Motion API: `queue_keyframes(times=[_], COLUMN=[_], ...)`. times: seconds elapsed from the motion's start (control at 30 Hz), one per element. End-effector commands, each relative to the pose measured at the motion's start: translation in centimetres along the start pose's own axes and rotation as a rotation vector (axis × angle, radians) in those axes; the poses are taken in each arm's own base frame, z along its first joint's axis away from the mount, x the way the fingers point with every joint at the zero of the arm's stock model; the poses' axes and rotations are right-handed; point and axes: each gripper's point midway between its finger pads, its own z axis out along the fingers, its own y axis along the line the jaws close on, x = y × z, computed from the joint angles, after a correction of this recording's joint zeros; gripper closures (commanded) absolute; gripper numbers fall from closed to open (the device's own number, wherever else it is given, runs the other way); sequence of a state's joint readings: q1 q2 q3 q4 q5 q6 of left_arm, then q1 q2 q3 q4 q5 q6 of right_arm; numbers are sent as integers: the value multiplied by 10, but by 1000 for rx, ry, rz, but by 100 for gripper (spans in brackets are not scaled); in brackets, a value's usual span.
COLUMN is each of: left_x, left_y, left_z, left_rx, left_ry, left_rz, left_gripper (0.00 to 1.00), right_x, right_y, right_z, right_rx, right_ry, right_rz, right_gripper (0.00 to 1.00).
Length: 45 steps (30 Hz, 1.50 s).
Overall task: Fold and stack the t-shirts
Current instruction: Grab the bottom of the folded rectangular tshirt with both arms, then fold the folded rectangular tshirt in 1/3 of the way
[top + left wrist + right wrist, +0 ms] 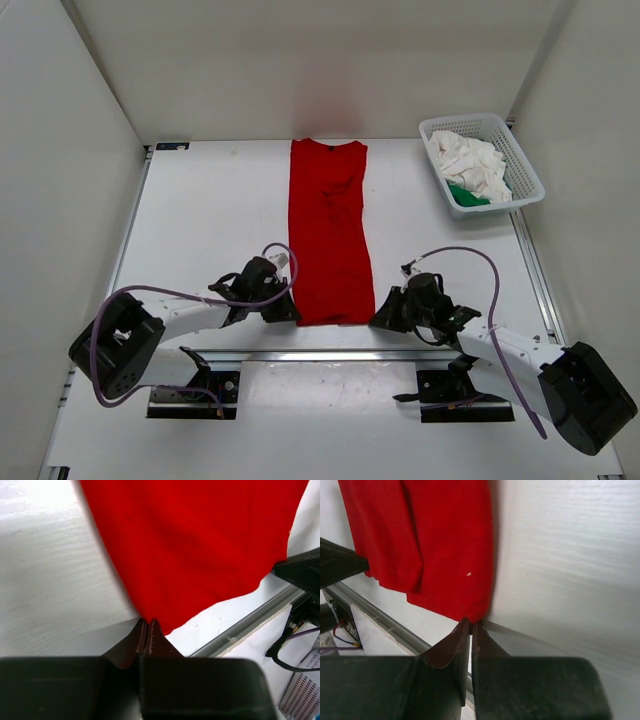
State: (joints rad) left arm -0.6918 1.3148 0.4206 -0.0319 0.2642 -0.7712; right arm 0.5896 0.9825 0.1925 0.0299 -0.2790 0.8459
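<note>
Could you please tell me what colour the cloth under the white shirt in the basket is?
The cloth is green, best seen from the top external view.

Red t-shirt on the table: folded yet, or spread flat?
Partly folded: the red t-shirt lies as a narrow strip, sides tucked in, doubled layers visible at its near hem; no crosswise fold yet.

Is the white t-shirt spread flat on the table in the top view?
No, the white t-shirt lies crumpled inside the basket at the far right.
</note>
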Motion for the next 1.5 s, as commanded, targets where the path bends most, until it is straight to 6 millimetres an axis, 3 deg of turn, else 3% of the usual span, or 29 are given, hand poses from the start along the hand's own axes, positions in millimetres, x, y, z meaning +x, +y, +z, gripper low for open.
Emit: queue_keyframes(times=[0.0,0.1,0.27,0.4,0.53,0.6,0.63,0.7,0.77,0.8,0.83,0.9,0.93,1.0,1.17,1.27,1.37,1.47], left_x=[14,25,45,44,3,-24,-41,-71,-100,-114,-132,-156,-174,-199,-256,-263,-268,-271], left_y=[9,20,36,23,-9,-15,-18,-20,-17,-13,-15,-11,-8,-6,5,19,30,39], left_z=[-4,-14,-39,-58,-72,-75,-75,-74,-67,-61,-62,-54,-50,-38,-21,-4,18,28], left_rx=[-38,-42,-81,-40,32,30,27,14,-18,-39,-45,-62,-79,-83,-154,-198,-224,-243], left_ry=[46,67,95,91,1,-51,-80,-131,-169,-185,-229,-259,-283,-289,-329,-301,-249,-241], left_rz=[23,16,18,1,30,23,27,19,4,-17,-26,-40,-52,-80,-84,-96,-97,-105], left_gripper=[99,100,100,100,100,100,100,100,100,100,100,100,100,100,100,100,100,98], right_x=[10,34,68,58,7,-32,-42,-87,-119,-140,-149,-185,-192,-220,-257,-274,-277,-284], right_y=[0,-10,-2,17,45,58,60,68,62,70,62,71,61,62,51,51,33,31], right_z=[-2,-7,-19,-31,-42,-48,-46,-51,-40,-42,-31,-24,-13,0,32,42,62,70], right_rx=[8,38,15,4,-39,-90,-92,-84,-36,-62,-39,-28,-6,0,3,-1,29,18], right_ry=[9,63,134,112,21,-33,-41,-119,-132,-161,-140,-180,-164,-174,-143,-147,-107,-110], right_rz=[-31,-18,11,-11,-87,-123,-132,-189,-193,-224,-214,-238,-216,-225,-210,-219,-192,-180], right_gripper=[100,100,100,99,100,100,100,100,100,100,100,100,99,100,100,100,100,100])
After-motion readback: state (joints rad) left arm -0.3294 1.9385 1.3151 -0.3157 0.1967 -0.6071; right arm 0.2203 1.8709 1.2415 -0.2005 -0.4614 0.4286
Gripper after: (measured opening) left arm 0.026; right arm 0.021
